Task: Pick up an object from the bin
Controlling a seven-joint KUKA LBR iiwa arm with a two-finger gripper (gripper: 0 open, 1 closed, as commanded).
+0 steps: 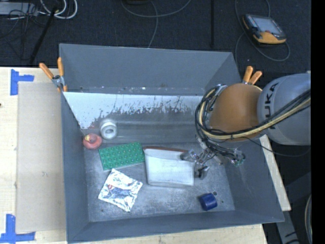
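Grey bin (152, 75) is holding a light, stiff-looking white box (167, 171). We are favouring its right edge; we cannot tell the state of the fingers (199, 170) there.

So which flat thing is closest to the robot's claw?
The white rectangular pad: the gripper is at its right edge. The green studded plate and crinkly foil packet lie further left.

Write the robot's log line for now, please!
end effector: over white box right edge | box: lying flat | nearby: blue cap

Matt grey metal bin (152, 75), crinkled glossy foil packet (120, 189)
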